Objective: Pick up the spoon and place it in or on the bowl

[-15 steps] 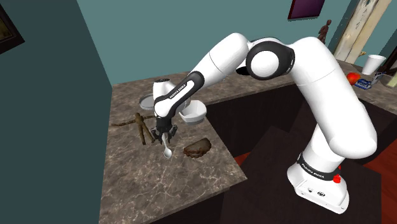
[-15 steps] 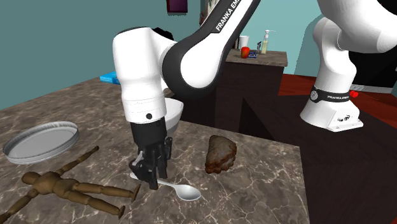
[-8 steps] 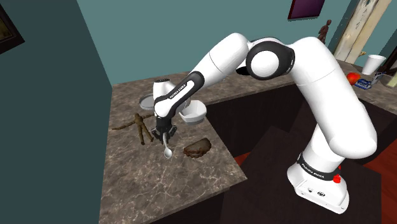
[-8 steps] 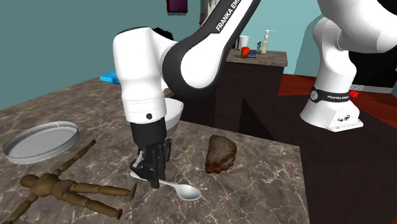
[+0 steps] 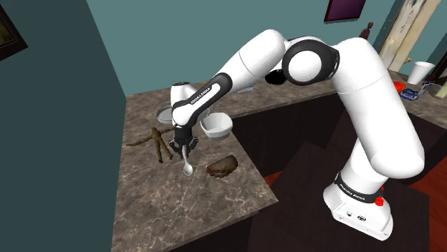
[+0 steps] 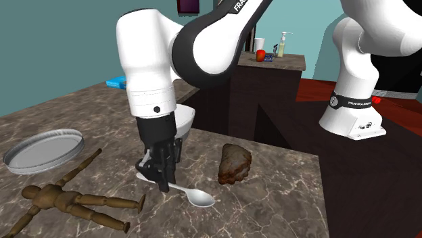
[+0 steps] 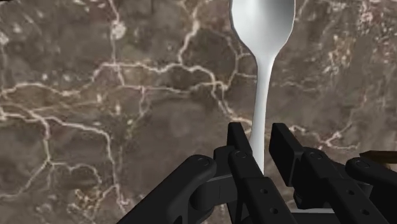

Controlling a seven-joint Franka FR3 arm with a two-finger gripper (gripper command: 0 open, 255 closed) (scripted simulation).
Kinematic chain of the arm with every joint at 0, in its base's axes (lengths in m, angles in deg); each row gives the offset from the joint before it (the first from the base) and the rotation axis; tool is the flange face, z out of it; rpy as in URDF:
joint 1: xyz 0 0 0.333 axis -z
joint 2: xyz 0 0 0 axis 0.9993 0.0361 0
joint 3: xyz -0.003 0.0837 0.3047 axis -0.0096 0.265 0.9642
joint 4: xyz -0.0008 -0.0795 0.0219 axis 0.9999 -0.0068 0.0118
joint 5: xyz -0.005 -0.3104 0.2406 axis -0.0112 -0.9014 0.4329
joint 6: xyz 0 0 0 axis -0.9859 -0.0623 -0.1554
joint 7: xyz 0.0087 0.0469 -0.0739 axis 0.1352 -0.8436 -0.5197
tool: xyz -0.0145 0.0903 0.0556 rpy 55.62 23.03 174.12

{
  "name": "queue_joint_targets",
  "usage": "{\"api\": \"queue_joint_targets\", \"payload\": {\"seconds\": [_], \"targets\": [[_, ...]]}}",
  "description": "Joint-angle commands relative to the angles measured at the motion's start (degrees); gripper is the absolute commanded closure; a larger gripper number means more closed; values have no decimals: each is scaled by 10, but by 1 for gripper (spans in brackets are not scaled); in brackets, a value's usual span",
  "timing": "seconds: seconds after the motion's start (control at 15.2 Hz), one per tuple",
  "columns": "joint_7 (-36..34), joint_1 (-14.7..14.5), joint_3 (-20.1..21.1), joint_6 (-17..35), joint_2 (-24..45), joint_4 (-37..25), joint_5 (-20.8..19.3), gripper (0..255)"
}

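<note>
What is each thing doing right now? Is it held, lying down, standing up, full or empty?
gripper, shut on the spoon's handle.
spoon, clasped by its handle, bowl end close to the counter.
bowl, upright, nothing seen in it.
wooden figure, lying flat.
grey dish, lying flat, empty.
brown lump, resting on the counter, untouched.

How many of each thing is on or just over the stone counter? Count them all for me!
spoon: 1
white bowl: 1
wooden doll: 1
grey round plate: 1
brown lump: 1
blue flat thing: 1
black thing at the back: 1
Total: 7
</note>
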Motion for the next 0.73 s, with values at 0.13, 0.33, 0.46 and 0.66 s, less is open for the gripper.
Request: {"api": "queue_joint_targets", "payload": {"seconds": [0.13,0.33,0.46,0.66], "targets": [[-3,2,1,-21,-20,-1,0,255],[-5,2,1,-36,-34,-2,1,255],[-7,3,2,-46,-44,-3,1,255],[-10,4,2,-62,-57,-5,1,255]]}}
